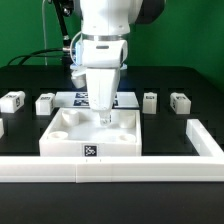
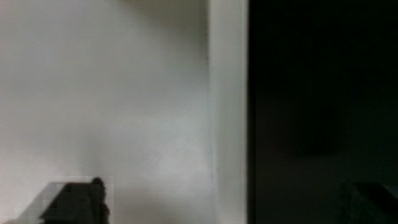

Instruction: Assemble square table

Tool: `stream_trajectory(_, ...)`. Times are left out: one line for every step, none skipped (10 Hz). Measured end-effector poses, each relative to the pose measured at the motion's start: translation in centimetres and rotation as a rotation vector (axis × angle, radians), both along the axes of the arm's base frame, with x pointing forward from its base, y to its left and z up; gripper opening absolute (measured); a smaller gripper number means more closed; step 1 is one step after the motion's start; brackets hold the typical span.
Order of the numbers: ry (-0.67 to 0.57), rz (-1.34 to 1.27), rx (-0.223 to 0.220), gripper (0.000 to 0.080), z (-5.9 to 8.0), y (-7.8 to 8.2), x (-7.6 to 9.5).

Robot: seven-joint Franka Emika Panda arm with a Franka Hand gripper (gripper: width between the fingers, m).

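Observation:
The square table's white slab [image 1: 60, 148] lies near the table's front with its raised rim and corner sockets up and a black-and-white tag on its front wall. My gripper [image 1: 105, 120] hangs straight down low over the slab, open and holding nothing. In the wrist view the gripper [image 2: 222, 206] spans an edge. One dark fingertip [image 2: 71, 205] is over the slab's white surface [image 2: 125, 100]. The other is barely visible against the black table. Small white tagged legs [image 1: 45, 102] [image 1: 150, 100] lie in a row behind the slab.
Two more legs [image 1: 12, 99] [image 1: 180, 100] lie at the row's outer ends. The marker board [image 1: 78, 98] sits behind the slab, partly hidden by the arm. A long white L-shaped border rail [image 1: 110, 168] runs along the front and up the exterior view's right.

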State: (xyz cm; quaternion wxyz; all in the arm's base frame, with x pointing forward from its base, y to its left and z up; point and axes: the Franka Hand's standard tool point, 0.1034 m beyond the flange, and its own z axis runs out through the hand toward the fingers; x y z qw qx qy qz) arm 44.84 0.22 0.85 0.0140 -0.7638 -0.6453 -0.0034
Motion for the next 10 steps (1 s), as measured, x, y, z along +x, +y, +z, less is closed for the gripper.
stream_trajectory(0.001, -0.008, 0.000, 0.0650, -0.02, 0.23, 0.00)
stream_trajectory(0.001, -0.011, 0.000, 0.0554, -0.02, 0.11, -0.01)
stream_trajectory(0.001, -0.012, 0.000, 0.0554, -0.03, 0.06, -0.01)
stream_trajectory(0.001, -0.012, 0.000, 0.0372, -0.03, 0.05, -0.01)
stream_trajectory(0.001, -0.013, 0.000, 0.0235, -0.04, 0.04, -0.02)
stream_trajectory(0.001, -0.013, 0.000, 0.0235, -0.04, 0.04, -0.02)
stream_trajectory(0.001, -0.015, 0.000, 0.0068, -0.04, 0.01, -0.01)
stream_trajectory(0.001, -0.015, 0.000, 0.0058, -0.03, 0.00, 0.00)
stream_trajectory(0.001, -0.015, 0.000, 0.0058, -0.04, -0.01, 0.00)
stream_trajectory(0.001, -0.015, 0.000, 0.0058, -0.04, -0.01, 0.00)
